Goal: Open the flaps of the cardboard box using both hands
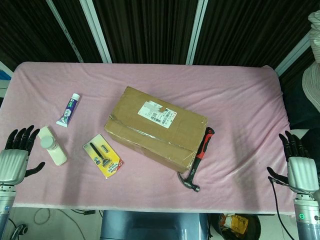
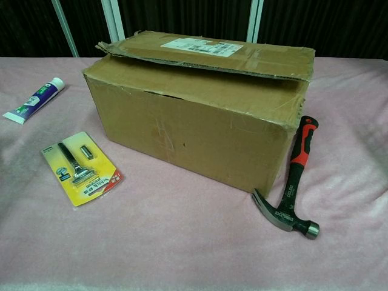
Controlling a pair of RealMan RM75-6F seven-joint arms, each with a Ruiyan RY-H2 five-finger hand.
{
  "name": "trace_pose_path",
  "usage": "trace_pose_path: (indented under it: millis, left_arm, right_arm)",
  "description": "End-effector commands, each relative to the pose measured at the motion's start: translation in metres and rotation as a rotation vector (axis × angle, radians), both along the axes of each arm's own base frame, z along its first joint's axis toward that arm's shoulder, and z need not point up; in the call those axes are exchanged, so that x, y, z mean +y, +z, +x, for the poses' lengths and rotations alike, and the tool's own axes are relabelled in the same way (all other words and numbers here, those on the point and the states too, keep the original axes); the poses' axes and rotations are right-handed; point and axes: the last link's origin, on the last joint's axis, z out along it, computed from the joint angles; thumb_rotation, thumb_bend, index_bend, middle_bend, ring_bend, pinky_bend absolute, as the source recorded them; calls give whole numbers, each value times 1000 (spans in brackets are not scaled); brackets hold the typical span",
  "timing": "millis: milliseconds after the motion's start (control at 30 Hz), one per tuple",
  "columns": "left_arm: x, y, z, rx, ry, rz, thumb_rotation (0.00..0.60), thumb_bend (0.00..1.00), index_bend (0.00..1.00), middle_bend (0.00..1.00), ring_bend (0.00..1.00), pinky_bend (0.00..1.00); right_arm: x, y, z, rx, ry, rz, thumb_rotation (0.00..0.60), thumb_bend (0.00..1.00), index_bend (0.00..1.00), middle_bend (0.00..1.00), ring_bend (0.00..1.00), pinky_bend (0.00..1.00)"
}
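- The left hand (image 1: pixel 15 160) hovered at the near left corner of the bench (image 1: pixel 240 100), fingers apart, holding nothing.
- The right hand (image 1: pixel 300 170) hovered at the near right corner, fingers likewise spread and empty.
- The box (image 1: pixel 156 128) sat between the two hands, well apart from both and further out on the bench.
- Its flaps (image 2: pixel 212 56) lay folded down; the top one looked slightly lifted along the front edge in the chest view, though whether tape held it I could not tell.
- A hammer (image 1: pixel 197 162) lay just beside the box on the right hand's side; a razor pack (image 1: pixel 103 155), bottle (image 1: pixel 52 145) and tube (image 1: pixel 69 110) lay nearer the left hand.
- Judged progress: nothing opened; both reaches and all flap lifting remained.
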Motion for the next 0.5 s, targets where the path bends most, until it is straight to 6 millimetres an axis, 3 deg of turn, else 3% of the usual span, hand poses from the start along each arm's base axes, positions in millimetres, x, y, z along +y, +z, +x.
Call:
trace_pose_path:
  millis: [33,300,433,500]
  left_arm:
    - [0,0,0,0,1,-1,600,133,0,0,0,0]
    - [4,2,7,-6,-27,8,600,133,0,0,0,0]
    - [15,3,24,-11,-78,4,600,158,0,0,0,0]
    - [29,3,43,2,-128,5,600,171,0,0,0,0]
  right_arm:
    - [0,0,0,0,0,-1,600,205,0,20,23,227]
    - [-1,1,0,-11,-2,-8,600,205,0,21,23,227]
    - [-2,0,-1,-17,-7,-7,600,205,0,21,23,227]
    - [-4,0,-2,-23,-12,-5,600,205,0,21,23,227]
